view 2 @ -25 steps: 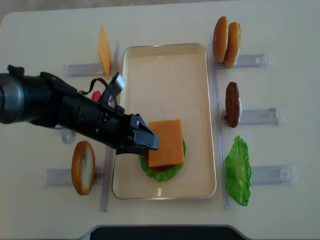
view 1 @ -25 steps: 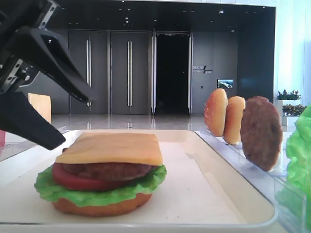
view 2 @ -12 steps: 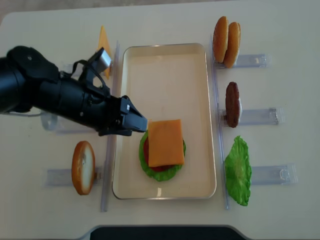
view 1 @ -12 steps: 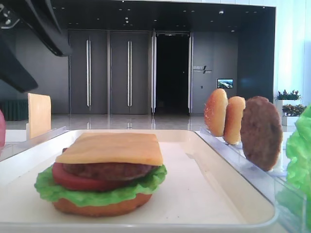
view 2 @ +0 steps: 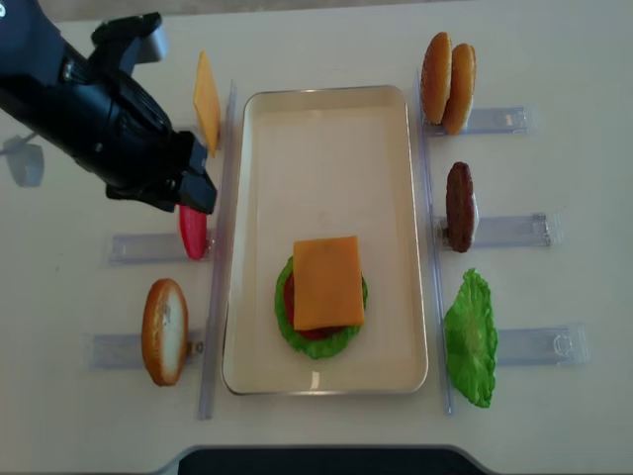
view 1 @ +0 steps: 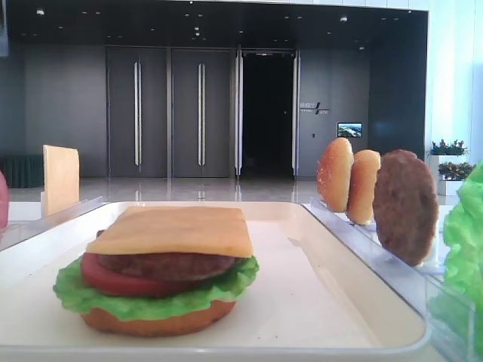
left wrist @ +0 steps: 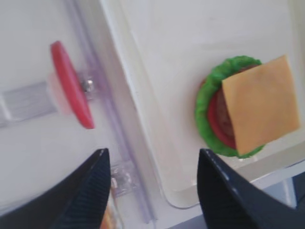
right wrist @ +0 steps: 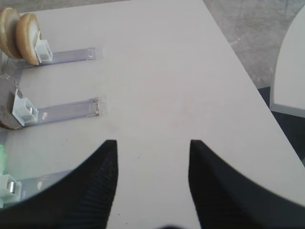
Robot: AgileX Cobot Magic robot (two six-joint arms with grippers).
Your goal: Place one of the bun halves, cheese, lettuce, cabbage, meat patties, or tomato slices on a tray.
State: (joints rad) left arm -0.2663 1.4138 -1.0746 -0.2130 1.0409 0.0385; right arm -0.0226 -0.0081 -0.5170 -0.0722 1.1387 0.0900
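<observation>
**Now the cheese sits on top of the stack**

Here the cheese (view 2: 327, 282) lies flat on a stack in the tray (view 2: 326, 119). Under it are a patty (view 1: 166, 265), a tomato slice (view 1: 113, 280), lettuce (view 1: 219, 290) and a bun half (view 1: 158, 320) at the bottom. The stack sits in the near half of the tray.

The left hand (view 2: 198, 183) is up over the worktop (view 2: 326, 45), left of the tray and apart from the stack. Its fingers (left wrist: 86, 191) are spread wide and hold nothing. Just below it, a red tomato slice (view 2: 192, 232) stands in a clear rack. A spare cheese slice (view 2: 206, 102) stands in a rack just beside the hand. A bun half (view 2: 164, 331) stands in the rack nearest the front on the left.

On the right of the tray, two bun halves (view 2: 447, 82) stand side by side, touching. A patty (view 2: 460, 206) stands in the next rack, and a lettuce leaf (view 2: 471, 338) lies in the last one.

The right hand (right wrist: 152, 157) is over bare worktop, well away from the tray. Its fingers are apart and hold nothing.
</observation>
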